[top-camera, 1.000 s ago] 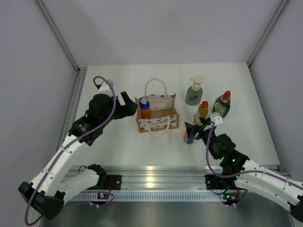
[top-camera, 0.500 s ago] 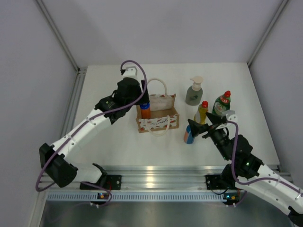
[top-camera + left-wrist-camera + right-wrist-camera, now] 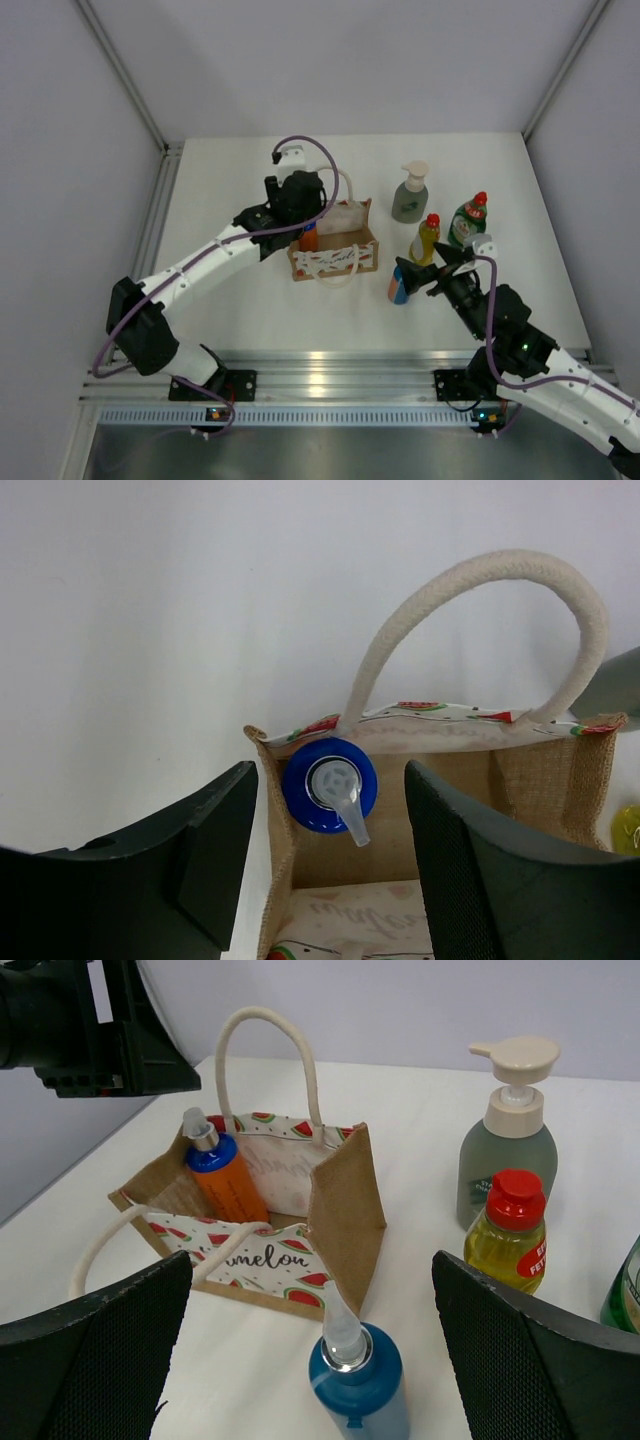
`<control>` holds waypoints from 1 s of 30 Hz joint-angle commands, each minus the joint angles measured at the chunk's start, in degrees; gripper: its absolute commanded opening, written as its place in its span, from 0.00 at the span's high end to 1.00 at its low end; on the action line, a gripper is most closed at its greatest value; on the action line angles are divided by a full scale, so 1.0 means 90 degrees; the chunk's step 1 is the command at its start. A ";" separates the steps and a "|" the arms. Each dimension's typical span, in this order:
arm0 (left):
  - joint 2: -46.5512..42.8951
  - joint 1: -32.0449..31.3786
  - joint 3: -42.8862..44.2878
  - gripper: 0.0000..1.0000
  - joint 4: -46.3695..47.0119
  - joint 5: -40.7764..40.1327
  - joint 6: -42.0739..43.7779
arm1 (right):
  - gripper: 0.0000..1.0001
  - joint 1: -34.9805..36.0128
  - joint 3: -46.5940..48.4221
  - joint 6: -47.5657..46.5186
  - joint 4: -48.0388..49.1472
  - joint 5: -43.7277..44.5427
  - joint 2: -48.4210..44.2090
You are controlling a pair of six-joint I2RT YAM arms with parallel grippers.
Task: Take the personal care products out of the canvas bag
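The canvas bag [image 3: 345,258] stands open mid-table with the orange blue-capped bottle [image 3: 308,238] upright in its left end. My left gripper [image 3: 299,208] hovers over that end. In the left wrist view the gripper [image 3: 330,770] has its jaws apart on either side of the blue cap [image 3: 322,805], with gaps on both sides. The left finger [image 3: 215,830] is outside the bag wall. Outside the bag stand the blue bottle [image 3: 398,287], the yellow red-capped bottle [image 3: 428,240], the round green bottle [image 3: 467,224] and the grey-green pump bottle [image 3: 410,197]. My right gripper [image 3: 420,272] is open wide just to the right of the blue bottle [image 3: 358,1380].
The bag's rope handles [image 3: 480,575] arch above its rim, one of them hanging over the printed front [image 3: 260,1260]. The four bottles cluster to the right of the bag. Grey walls close in the table on three sides.
The left arm has swung right over the bag, its jaws narrowing round the orange bottle's cap. The right gripper has opened off the blue bottle and drawn back a little.
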 commanded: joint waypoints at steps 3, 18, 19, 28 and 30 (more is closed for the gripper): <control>0.0255 -0.0167 0.0015 0.38 0.0295 -0.0757 -0.0591 | 0.01 -0.0049 0.0281 0.0131 -0.0169 -0.0065 -0.0119; 0.0685 -0.0167 -0.0014 0.53 0.0305 -0.0738 -0.0709 | 0.00 -0.0049 0.0271 0.0102 -0.0364 0.0003 -0.0226; 0.0714 -0.0167 -0.0004 0.55 0.0295 -0.0719 -0.0709 | 0.01 -0.0039 0.0262 0.0112 -0.0364 0.0004 -0.0226; 0.0841 -0.0167 -0.0072 0.48 0.0305 -0.0504 -0.0611 | 0.01 -0.0039 0.0223 0.0073 -0.0384 0.0043 -0.0265; 0.0909 -0.0167 -0.0073 0.41 0.0295 -0.0504 -0.0524 | 0.01 -0.0049 0.0203 0.0082 -0.0374 0.0043 -0.0255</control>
